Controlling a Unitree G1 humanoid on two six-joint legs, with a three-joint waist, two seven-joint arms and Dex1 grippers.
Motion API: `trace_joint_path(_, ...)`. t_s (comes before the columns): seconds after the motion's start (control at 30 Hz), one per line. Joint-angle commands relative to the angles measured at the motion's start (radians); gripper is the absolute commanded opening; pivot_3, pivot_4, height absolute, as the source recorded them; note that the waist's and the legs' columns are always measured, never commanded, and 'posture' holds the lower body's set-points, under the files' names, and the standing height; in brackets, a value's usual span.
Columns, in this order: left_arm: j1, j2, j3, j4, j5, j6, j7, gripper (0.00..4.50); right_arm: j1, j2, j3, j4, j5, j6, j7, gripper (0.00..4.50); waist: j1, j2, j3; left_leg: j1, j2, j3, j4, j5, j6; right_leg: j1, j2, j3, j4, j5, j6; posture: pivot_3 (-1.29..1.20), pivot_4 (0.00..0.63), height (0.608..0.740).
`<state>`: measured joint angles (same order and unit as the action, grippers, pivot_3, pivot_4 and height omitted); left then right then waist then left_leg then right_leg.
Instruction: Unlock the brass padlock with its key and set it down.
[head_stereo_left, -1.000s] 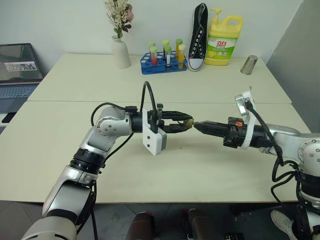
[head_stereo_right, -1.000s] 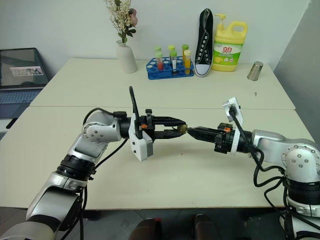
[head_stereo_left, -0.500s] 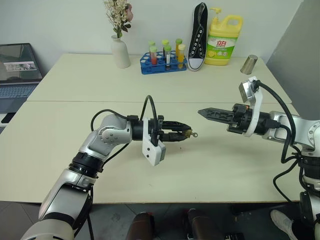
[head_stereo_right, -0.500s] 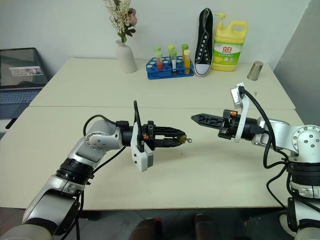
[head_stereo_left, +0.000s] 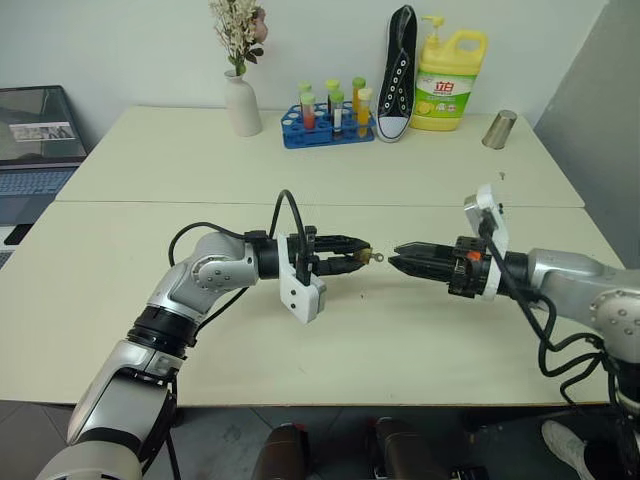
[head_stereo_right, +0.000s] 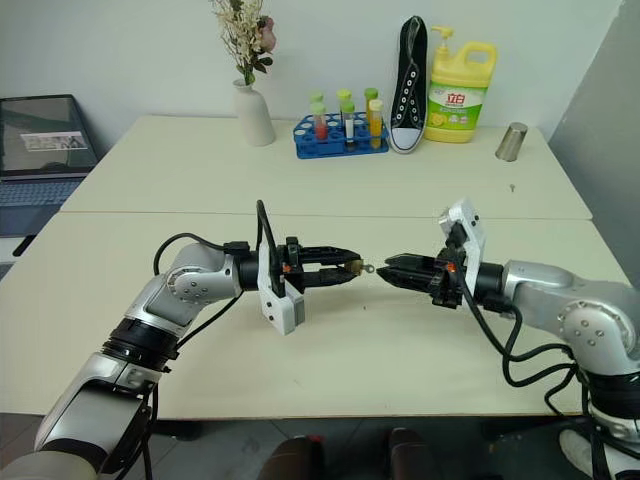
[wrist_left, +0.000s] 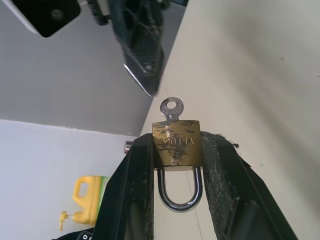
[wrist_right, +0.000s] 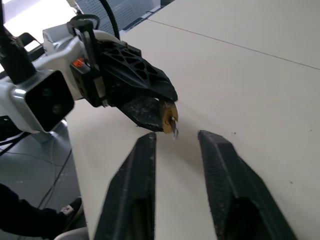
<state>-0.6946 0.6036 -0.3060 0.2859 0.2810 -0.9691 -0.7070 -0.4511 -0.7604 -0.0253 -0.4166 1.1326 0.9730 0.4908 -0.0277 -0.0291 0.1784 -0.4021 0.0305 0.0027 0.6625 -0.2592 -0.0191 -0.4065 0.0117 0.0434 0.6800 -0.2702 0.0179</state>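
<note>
The brass padlock (wrist_left: 177, 145) is pinched by its sides in my left gripper (head_stereo_left: 355, 258), held level a little above the table (head_stereo_left: 400, 340). Its silvery shackle (wrist_left: 179, 192) points back toward the wrist, and both legs meet the body. The key (wrist_left: 171, 107) sticks out of the padlock's far end, round head outward, also seen as the key (head_stereo_left: 375, 256). My right gripper (head_stereo_left: 398, 256) points at the key from the other side. It is open, with one fingertip on each side of the key (wrist_right: 173, 125) and just short of it, touching nothing.
Along the table's far edge stand a white vase (head_stereo_left: 240, 100), a blue test-tube rack (head_stereo_left: 327, 120), a black shoe (head_stereo_left: 398, 75), a yellow detergent bottle (head_stereo_left: 448, 70) and a metal cup (head_stereo_left: 497, 130). A laptop (head_stereo_left: 35, 140) sits off to the left.
A second ago my right gripper was shut at the key. It then drew back up and to the right, leaving the key in the padlock, and has now returned open. The left gripper kept its grip.
</note>
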Motion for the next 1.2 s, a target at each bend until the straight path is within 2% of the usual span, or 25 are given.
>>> trace_joint_path(0.03, -0.015, 0.005, 0.033, -0.001, 0.014, -0.058, 0.062, 0.96, -0.001, 0.046, -0.05, -0.024, 0.024, -0.019, -0.007, 2.49, -0.001, 0.0, 0.0, 0.0, 0.0, 0.0, 0.0, 0.0, 0.0, 0.0, 0.0, 0.0, 0.0, 0.0, -0.001, 0.0, 0.15, 0.74)
trace_joint_path(0.23, -0.024, 0.003, 0.027, 0.015, 0.038, -0.079, 0.11, 0.96, 0.002, 0.093, -0.059, -0.03, 0.027, -0.008, -0.004, 2.49, 0.0, 0.0, 0.0, 0.0, 0.0, 0.0, 0.0, 0.0, 0.0, 0.0, 0.0, 0.0, 0.0, 0.002, -0.003, 0.0, 0.15, 0.74)
trace_joint_path(0.6, -0.025, 0.012, 0.018, 0.014, 0.058, -0.078, 0.138, 0.96, -0.014, 0.118, -0.052, -0.02, 0.031, 0.018, 0.011, 2.49, 0.0, 0.0, 0.0, 0.0, 0.0, 0.0, 0.0, 0.0, 0.0, 0.0, 0.0, 0.0, 0.0, 0.002, -0.004, 0.0, 0.15, 0.74)
trace_joint_path(0.67, -0.026, 0.012, 0.018, 0.015, 0.058, -0.078, 0.141, 0.96, -0.02, 0.121, -0.053, -0.015, 0.033, 0.025, 0.012, 2.12, 0.0, 0.0, 0.0, 0.0, 0.0, 0.0, 0.0, 0.0, 0.0, 0.0, 0.0, 0.0, 0.0, 0.002, -0.004, 0.0, 0.15, 0.74)
trace_joint_path(0.73, -0.027, 0.011, 0.018, 0.015, 0.061, -0.076, 0.146, 0.96, -0.025, 0.123, -0.055, -0.012, 0.034, 0.032, 0.014, 1.57, 0.0, 0.0, 0.0, 0.0, 0.0, 0.0, 0.0, 0.0, 0.0, 0.0, 0.0, 0.0, 0.0, 0.002, -0.004, 0.0, 0.15, 0.74)
trace_joint_path(0.87, -0.026, 0.01, 0.015, 0.012, 0.061, -0.074, 0.147, 0.96, -0.038, 0.126, -0.058, -0.003, 0.04, 0.048, 0.016, 0.02, 0.0, 0.0, 0.0, 0.0, 0.0, 0.0, 0.0, 0.0, 0.0, 0.0, 0.0, 0.0, 0.0, 0.002, -0.004, 0.0, 0.15, 0.74)
trace_joint_path(1.2, -0.028, 0.005, 0.022, 0.013, 0.093, -0.058, 0.163, 0.96, -0.062, 0.132, -0.072, 0.015, 0.072, 0.086, 0.013, 0.0, -0.001, 0.0, 0.0, 0.0, 0.0, 0.0, 0.0, 0.0, 0.0, 0.0, 0.0, 0.0, 0.0, 0.002, -0.004, 0.0, 0.15, 0.74)
